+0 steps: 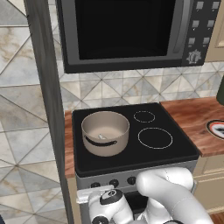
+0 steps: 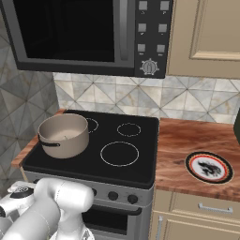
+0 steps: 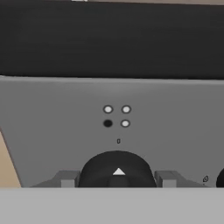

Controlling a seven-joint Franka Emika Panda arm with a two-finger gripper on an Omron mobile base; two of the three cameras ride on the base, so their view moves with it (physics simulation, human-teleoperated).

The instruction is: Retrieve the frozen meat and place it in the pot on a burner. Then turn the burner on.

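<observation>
Frozen meat (image 1: pixel 101 136) already inside pot (image 1: pixel 105 132) on the stove's front-left zone. End effector (image 3: pixel 117 178) clamped on the stove knob (image 3: pixel 117 169); turning the burner on remains.

Beige-taupe pot (image 1: pixel 105 132) with a dark handle band; black glass stove top (image 1: pixel 131 144) marked with thin white rings; reddish-brown wood-grain worktop (image 2: pixel 192 140).

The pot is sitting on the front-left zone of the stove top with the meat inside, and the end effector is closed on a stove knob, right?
Yes. The pot stands at the front left of the stove top, as the left base view shows. The meat does lie inside it, and in the hand view the end effector is closed on a stove knob.
</observation>
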